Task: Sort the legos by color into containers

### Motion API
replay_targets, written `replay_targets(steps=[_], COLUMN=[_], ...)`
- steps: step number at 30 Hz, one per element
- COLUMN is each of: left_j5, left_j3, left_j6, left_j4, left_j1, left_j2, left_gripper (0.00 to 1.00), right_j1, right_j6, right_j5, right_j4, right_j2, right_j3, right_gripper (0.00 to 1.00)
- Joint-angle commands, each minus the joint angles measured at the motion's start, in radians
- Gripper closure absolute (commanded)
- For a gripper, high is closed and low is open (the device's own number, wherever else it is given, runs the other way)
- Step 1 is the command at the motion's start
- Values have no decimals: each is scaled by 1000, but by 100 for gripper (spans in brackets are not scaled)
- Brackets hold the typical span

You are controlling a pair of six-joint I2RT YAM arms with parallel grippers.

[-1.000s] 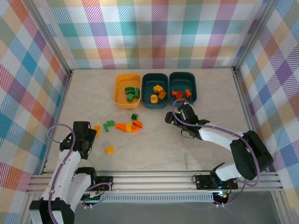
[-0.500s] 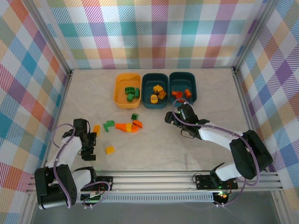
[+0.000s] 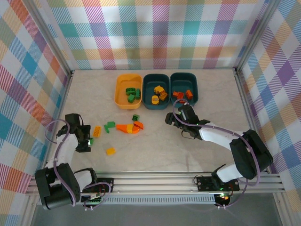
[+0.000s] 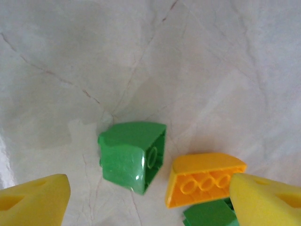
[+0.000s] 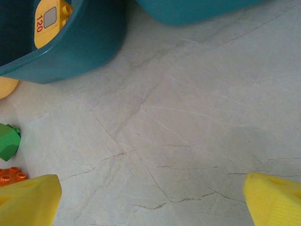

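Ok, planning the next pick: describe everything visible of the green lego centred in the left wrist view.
The green lego is glossy plastic, tipped on its side on the marbled table, hollow underside facing a yellow-orange lego close beside it. The left end effector is open, short of it, not touching.

The number "120" is printed in red, beside a small grey square, on a yellow brick (image 5: 51, 18) lying inside a dark teal bin (image 5: 89, 44) at the upper left of the right wrist view.
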Motion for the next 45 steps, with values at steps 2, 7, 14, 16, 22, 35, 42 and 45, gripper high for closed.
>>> replay_targets(steps=[2,7,14,16,22,35,42,45], left_j5=[58,112,99,106,130,120,115,117], left_j3=[37,52,29,31,25,32,114,81], left_j6=[100,158,193,207,223,262,255,227], left_j4=[30,71,122,129,143,62,9,5], left_j1=[44,54,78,83,90,89,45,44], left_j2=[121,240,273,279,267,-49,-112,-61], left_gripper=[12,15,34,37,45,48,41,34], right_j1=[3,3,3,4,4,3,4,3], right_j6=[-8,-10,-10,-10,-7,-7,-10,-12], right_j5=[-7,-7,-7,-9,-16,-30,-24,-21], right_j4=[3,4,4,4,4,9,6,2], right_j2=[12,22,34,38,50,68,68,63], right_j3=[28,31,35,36,41,47,48,48], right_gripper=[1,1,1,1,1,1,1,1])
